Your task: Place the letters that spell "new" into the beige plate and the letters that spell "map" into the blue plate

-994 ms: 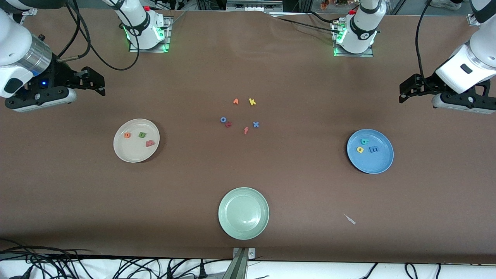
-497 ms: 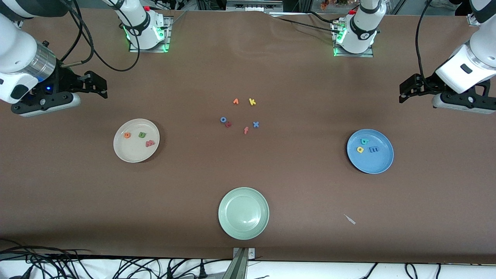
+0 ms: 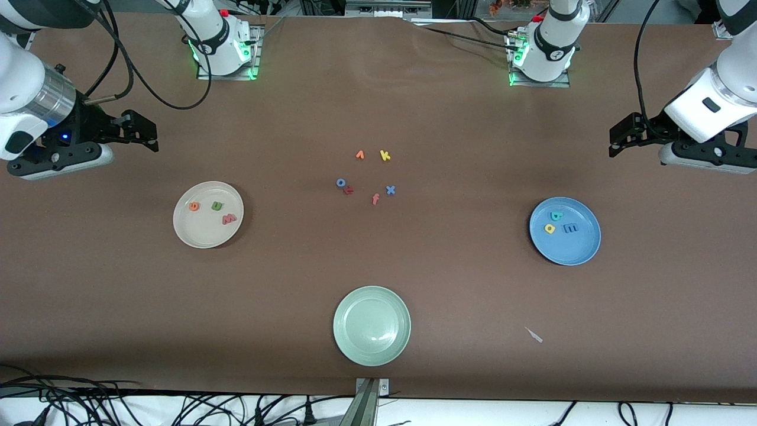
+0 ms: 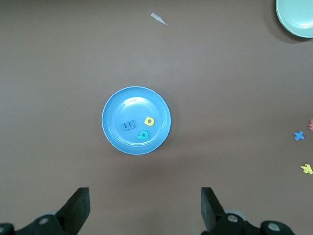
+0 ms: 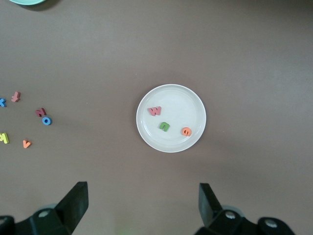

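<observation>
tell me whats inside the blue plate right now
Three foam letters lie in the blue plate: a blue m, a teal p and a yellow a. Nothing covers them; whatever is under the plate cannot be seen.

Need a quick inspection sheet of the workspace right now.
Surface: brown table, flat.
Job's things: beige plate holds orange e, green n, pink w; blue plate holds teal p, yellow a, blue m.
Clutter: six spare letters mid-table; green plate, nothing in it; white scrap.
Grippers: left gripper open, right gripper open, both holding nothing.
Cables: bundle along the table edge nearest the camera.
Surroundings: equipment beyond the far table edge.
</observation>
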Motion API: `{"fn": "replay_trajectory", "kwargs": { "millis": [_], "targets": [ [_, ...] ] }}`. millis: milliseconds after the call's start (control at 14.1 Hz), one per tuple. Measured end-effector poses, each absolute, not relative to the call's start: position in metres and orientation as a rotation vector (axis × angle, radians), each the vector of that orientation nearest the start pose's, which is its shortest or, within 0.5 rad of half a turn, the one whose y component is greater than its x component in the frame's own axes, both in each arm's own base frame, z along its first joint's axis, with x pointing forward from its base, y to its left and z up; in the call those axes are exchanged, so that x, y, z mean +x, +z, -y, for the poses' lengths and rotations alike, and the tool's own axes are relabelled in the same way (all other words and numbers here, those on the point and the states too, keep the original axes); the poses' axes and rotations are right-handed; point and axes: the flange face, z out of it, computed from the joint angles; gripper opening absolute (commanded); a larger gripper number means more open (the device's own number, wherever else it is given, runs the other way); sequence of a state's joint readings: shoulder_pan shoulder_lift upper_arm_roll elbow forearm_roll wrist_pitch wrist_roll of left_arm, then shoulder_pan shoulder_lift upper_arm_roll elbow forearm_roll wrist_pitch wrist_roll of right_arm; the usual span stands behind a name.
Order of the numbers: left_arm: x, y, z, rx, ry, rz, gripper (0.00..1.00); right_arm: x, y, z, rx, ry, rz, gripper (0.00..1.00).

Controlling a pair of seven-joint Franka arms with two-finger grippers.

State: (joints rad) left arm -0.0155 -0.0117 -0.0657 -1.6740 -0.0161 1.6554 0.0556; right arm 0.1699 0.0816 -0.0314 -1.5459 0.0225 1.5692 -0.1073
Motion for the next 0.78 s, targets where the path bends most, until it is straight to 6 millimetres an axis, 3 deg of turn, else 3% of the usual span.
{"fn": "replay_trajectory", "kwargs": {
  "millis": [781],
  "targets": [
    [0.554, 0.589, 0.047, -3.15, 0.011, -0.213, 1.0, 0.57, 0.588, -0.094, -3.085, 0.095, 0.428, 1.0]
  ]
}}
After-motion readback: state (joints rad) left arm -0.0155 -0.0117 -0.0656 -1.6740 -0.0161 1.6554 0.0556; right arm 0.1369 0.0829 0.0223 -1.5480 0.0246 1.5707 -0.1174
